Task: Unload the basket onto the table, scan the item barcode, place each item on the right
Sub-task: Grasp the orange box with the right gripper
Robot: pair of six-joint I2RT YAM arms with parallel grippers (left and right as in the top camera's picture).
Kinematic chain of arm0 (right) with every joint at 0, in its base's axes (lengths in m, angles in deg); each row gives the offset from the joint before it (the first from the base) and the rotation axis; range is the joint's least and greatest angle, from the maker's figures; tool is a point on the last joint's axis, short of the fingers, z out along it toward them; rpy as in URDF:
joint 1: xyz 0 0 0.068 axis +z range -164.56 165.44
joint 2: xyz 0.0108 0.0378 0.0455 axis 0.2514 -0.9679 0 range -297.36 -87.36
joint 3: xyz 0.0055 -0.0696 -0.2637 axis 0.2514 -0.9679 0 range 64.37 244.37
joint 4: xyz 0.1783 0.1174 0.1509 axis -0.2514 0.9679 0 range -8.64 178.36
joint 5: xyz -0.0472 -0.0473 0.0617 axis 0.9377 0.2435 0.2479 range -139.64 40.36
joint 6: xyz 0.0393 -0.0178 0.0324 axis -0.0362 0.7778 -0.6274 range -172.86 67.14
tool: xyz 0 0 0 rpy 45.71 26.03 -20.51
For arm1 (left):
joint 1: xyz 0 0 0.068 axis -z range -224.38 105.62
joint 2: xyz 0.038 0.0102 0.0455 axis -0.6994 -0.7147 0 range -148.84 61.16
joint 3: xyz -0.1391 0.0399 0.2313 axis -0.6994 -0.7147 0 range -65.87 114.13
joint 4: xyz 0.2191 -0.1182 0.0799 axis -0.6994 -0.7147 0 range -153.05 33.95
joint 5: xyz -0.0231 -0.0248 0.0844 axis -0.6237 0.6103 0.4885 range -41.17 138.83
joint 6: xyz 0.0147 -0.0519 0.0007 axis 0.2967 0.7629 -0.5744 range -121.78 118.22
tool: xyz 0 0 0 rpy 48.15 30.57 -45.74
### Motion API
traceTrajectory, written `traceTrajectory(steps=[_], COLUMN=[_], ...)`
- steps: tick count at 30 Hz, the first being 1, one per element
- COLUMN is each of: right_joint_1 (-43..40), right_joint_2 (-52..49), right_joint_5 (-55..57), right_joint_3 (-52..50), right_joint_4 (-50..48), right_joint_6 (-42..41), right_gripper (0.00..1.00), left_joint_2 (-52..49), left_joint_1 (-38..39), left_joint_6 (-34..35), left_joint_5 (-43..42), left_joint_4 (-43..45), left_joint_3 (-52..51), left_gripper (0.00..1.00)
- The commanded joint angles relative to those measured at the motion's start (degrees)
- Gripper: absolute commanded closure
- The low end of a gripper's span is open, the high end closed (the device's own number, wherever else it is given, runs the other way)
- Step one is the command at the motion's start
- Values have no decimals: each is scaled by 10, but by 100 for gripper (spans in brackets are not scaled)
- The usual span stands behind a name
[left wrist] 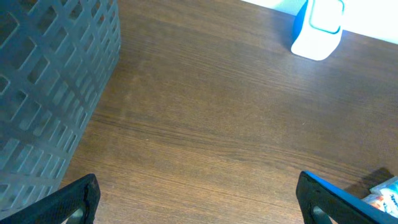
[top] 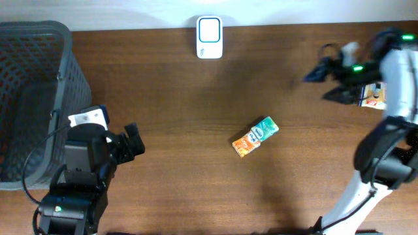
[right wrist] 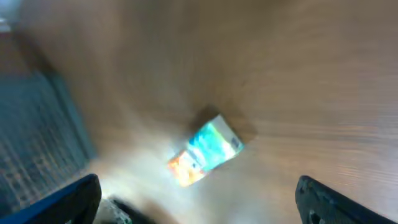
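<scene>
The item [top: 256,136] is a small green and orange packet lying flat on the wooden table, right of the middle. It shows blurred in the right wrist view [right wrist: 205,152], and its corner shows in the left wrist view [left wrist: 386,192]. A white and blue scanner [top: 209,37] stands at the far edge; the left wrist view shows the scanner [left wrist: 318,28] too. My right gripper [top: 323,83] hangs open above the table at the far right, apart from the item, its jaws [right wrist: 199,199] empty. My left gripper [top: 135,139] is open and empty at the near left [left wrist: 202,205].
A dark mesh basket [top: 32,98] fills the left side, close beside the left arm [left wrist: 43,93]. Another small packet [top: 375,96] lies at the right edge under the right arm. Bare wood lies between the item and the scanner.
</scene>
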Motion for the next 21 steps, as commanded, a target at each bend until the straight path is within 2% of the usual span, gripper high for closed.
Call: traceTrajectory(steps=[1,3,5,6,9,10,12,14,17,21], right_joint_1=[98,166,199,215,225,225,224,225,225,225], right_joint_2=[1,-1,-1,-1,-4,-4,-3,-3,-3,-3], right_joint_5=[102,148,179,197,197,198,195,176,176,210], right_joint_3=[-99,-166,-203,-225,-251,-254,-251,-247,-246,-228], right_joint_4=[-84,-162,-195,-210,-214,-203,-149,-82,25,49], right_joint_6=[36,10,-30,-43,-47,-55,-73,-72,-71,-64], right_gripper=[1,1,3,19,52,54,52,44,20,15], left_joint_2=[2,2,2,2,2,2,2,2,2,2], left_joint_1=[-1,-1,-1,-1,-1,-1,-1,-1,-1,-1], left_joint_6=[5,5,5,5,5,5,5,5,5,5], left_joint_5=[-2,-2,-2,-2,-2,-2,-2,-2,-2,-2], left_joint_4=[1,1,1,1,1,1,1,1,1,1], left_joint_3=[-1,-1,-1,-1,-1,-1,-1,-1,-1,-1], left_gripper=[1,1,1,1,1,1,1,1,1,1])
